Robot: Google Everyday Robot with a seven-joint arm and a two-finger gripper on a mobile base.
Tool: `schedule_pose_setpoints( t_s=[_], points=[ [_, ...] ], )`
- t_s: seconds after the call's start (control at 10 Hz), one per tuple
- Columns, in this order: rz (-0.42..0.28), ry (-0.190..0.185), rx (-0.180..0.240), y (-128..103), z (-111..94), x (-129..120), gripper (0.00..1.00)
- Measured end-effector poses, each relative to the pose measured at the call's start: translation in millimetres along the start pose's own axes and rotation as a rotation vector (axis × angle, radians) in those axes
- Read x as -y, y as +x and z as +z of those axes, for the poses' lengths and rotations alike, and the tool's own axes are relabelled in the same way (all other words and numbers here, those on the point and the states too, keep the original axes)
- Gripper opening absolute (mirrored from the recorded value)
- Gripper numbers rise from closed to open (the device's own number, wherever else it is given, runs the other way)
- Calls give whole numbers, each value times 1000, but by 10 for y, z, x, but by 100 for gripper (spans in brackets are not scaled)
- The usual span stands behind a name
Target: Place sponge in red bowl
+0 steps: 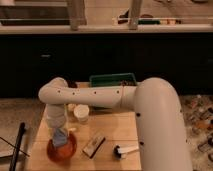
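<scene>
The red bowl (62, 149) is bright orange-red and sits at the front left of the wooden table (112, 130). The blue-grey sponge (59, 138) is over the bowl's back edge, at the tip of my arm. My gripper (59, 132) points down into the bowl and is on the sponge. My big white arm (100, 96) reaches in from the right and bends down over the bowl.
A white cup (81, 113) stands behind the bowl. A tan block with a dark stripe (94, 145) lies at front centre. A white and black object (125, 149) lies to its right. A green bin (113, 80) stands at the back. A dark rod (17, 146) leans at left.
</scene>
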Motion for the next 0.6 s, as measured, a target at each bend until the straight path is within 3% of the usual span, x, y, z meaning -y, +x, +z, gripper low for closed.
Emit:
schedule_pose_setpoints(
  t_s=[0.1,0.3,0.4,0.5,0.6],
  points=[
    [-6,-1,2,9,-3,-4,25],
    [-11,-1,5,6,4,-7,23],
    [-14,0,7,-2,8,-2,30],
    [-19,2,10,-14,14,-7,48],
    [-21,4,11,-17,20,-8,58]
  ],
)
